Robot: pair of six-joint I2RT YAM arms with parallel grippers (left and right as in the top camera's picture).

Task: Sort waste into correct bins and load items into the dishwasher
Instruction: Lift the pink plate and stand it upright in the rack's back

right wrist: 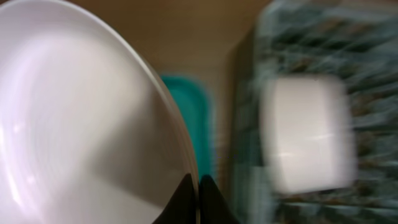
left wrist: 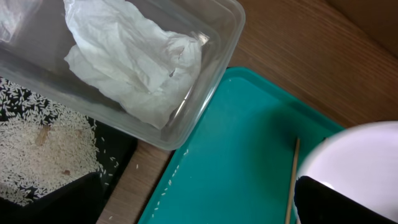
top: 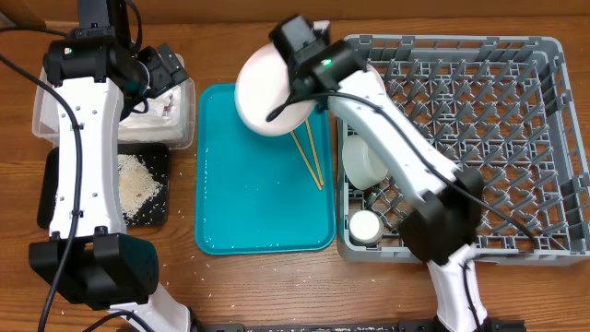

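Step in hand: loading the pink plate [top: 263, 92] into the dish rack [top: 479, 55].
Right gripper [right wrist: 198, 188]: clamped on the plate's rim, holding it tilted above the far right corner of the teal tray [top: 249, 203], just beside the rack's left wall.
Left gripper [top: 161, 74]: over the clear tub [left wrist: 211, 93]; it is open.
Waste: napkin [left wrist: 134, 59] lies in the tub, rice [left wrist: 37, 143] in the black tray [top: 159, 214].
Already racked: a pale bowl [top: 364, 159] and a cup [top: 364, 226].
Next move: probably to carry the plate over the wall and stand it between pegs, clear of the bowl.
Not yet loaded: chopsticks [top: 309, 159] on the teal tray.
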